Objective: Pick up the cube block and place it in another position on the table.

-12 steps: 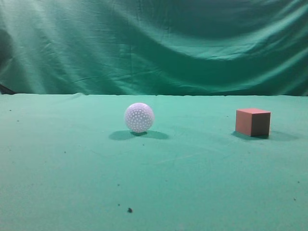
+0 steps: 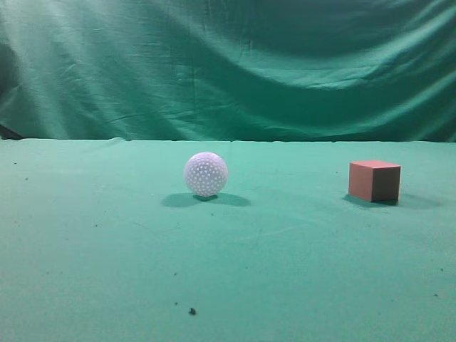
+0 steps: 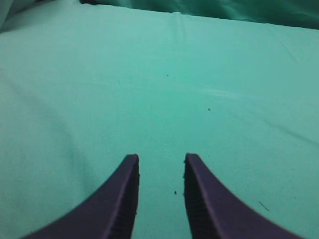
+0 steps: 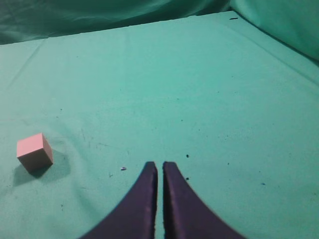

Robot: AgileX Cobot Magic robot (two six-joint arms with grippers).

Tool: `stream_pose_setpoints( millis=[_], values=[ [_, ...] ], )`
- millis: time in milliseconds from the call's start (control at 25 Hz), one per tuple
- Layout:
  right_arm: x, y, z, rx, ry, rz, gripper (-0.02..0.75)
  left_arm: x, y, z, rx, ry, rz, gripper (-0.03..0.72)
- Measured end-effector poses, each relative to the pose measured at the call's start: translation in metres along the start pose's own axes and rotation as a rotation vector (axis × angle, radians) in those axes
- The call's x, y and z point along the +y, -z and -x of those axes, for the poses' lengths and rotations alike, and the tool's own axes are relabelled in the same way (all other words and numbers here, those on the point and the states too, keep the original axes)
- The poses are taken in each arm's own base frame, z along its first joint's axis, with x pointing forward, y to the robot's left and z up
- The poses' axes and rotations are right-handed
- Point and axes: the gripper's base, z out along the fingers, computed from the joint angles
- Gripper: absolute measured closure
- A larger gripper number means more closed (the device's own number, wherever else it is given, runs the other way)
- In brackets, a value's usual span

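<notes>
Nothing is done yet: the cube block (image 2: pixel 374 181) sits untouched on the counter (image 2: pixel 107 271), well right of the white dimpled ball (image 2: pixel 206 174). The right claw (image 4: pixel 160 167) is nearly closed and empty; the left claw (image 3: pixel 161 162) is slightly parted, empty.

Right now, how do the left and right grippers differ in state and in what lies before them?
The left gripper shows a clear gap between its fingers, while the right gripper has its fingers nearly touching. The left wrist view shows only bare table ahead, while the right one shows the cube block off to the left. Both have dark purple fingers and hold nothing.
</notes>
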Motion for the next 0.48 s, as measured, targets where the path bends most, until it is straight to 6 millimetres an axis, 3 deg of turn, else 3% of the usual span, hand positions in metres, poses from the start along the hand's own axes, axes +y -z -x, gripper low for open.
stream_pose_setpoints(
  millis=[320, 480],
  values=[
    [0.0, 0.0, 0.001, -0.012, 0.002, 0.002, 0.738, 0.0, 0.0, 0.0, 0.0, 0.0, 0.0, 0.426],
    [0.004, 0.001, 0.013, -0.148, -0.084, 0.056, 0.738, 0.0, 0.0, 0.0, 0.0, 0.0, 0.0, 0.426]
  ],
)
